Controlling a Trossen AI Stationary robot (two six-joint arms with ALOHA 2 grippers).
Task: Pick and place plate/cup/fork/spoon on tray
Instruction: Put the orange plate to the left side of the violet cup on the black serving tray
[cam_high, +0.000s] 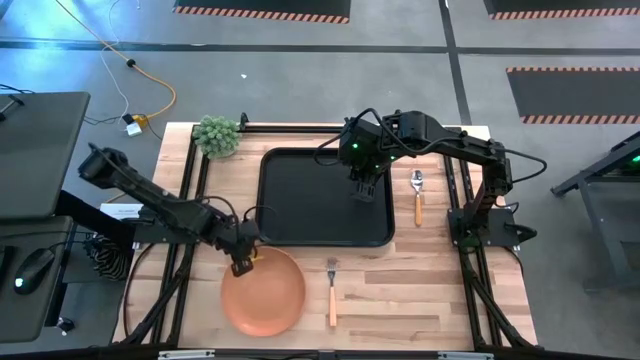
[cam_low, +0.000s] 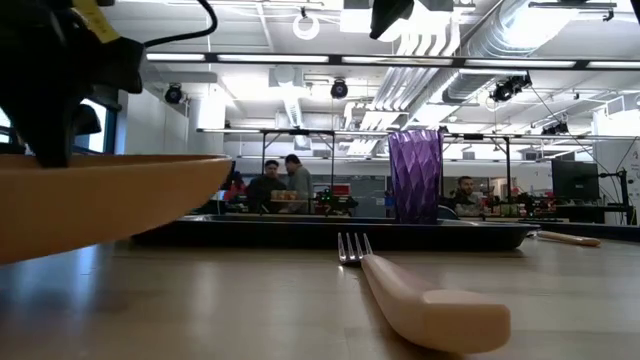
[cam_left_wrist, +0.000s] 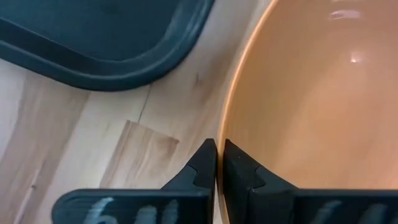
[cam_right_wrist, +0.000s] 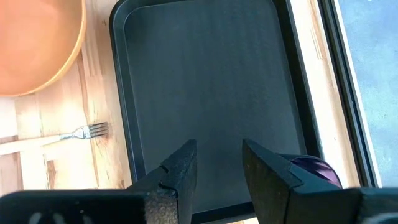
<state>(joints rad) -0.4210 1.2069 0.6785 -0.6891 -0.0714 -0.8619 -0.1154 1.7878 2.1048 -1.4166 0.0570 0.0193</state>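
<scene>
Plate (cam_high: 265, 292) rim pinched in closed left gripper (cam_high: 243, 263), beside tray (cam_high: 325, 238).

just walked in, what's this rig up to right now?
Table-setting run. The left gripper is shut on the rim of the orange plate, which is held up off the table just outside the tray; in the low view the plate looks tilted. The purple cup already stands on the tray, with the right gripper open above it. The fork and the spoon are on the table, untouched.
</scene>
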